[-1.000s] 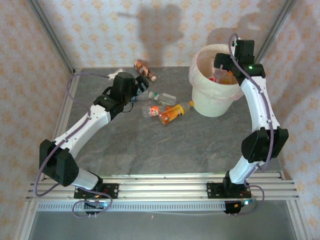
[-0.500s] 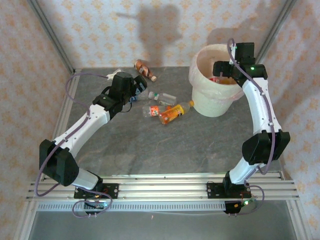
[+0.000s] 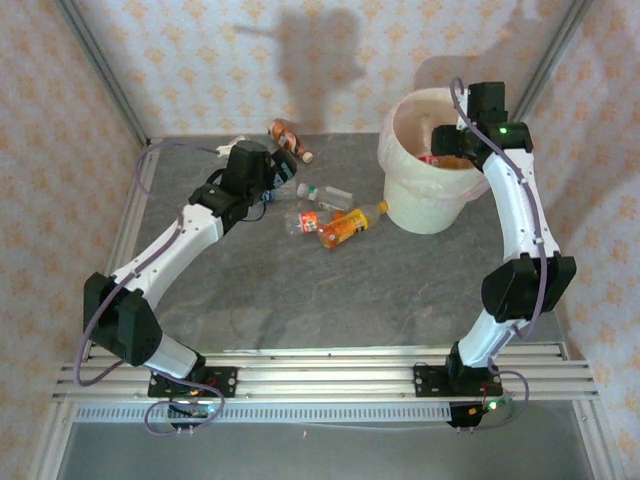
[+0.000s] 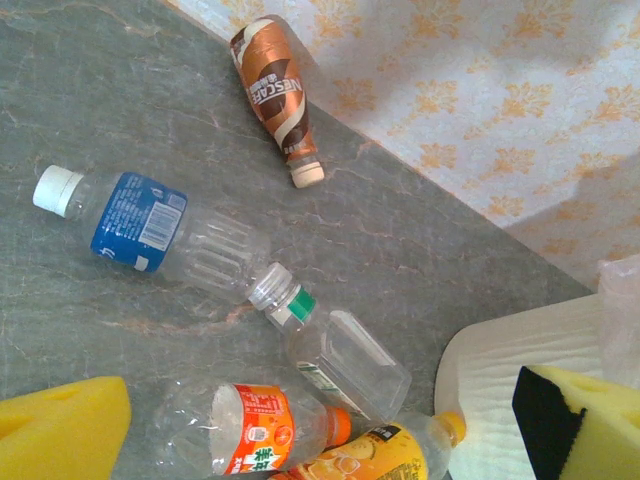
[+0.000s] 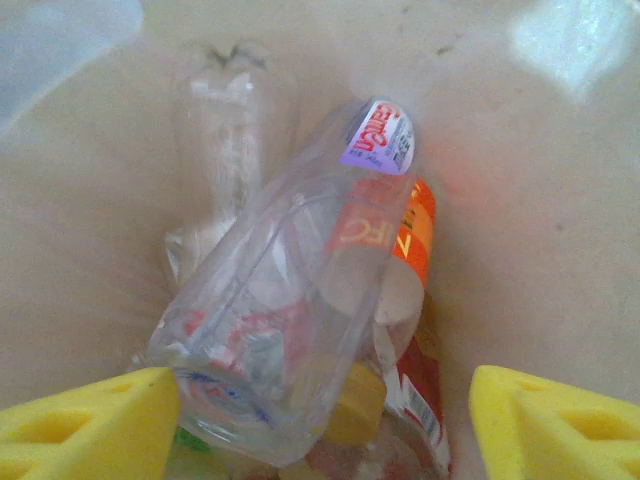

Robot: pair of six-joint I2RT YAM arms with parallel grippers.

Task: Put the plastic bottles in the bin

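Glossy clear plastic bottles (image 4: 190, 235) on matt grey stone-look table (image 4: 60, 100) (veined).

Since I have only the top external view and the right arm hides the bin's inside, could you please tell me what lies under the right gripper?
Observer: A clear bottle lies tilted in the bin, atop an orange-labelled bottle.
Operator: Thanks; is the right gripper gripping it?
Observer: Seemingly not: its pads stand wide, with a gap beside the bottle.
Operator: And the left gripper?
Observer: Open, empty; a blue-labelled bottle with a white cap lies ahead on the table.
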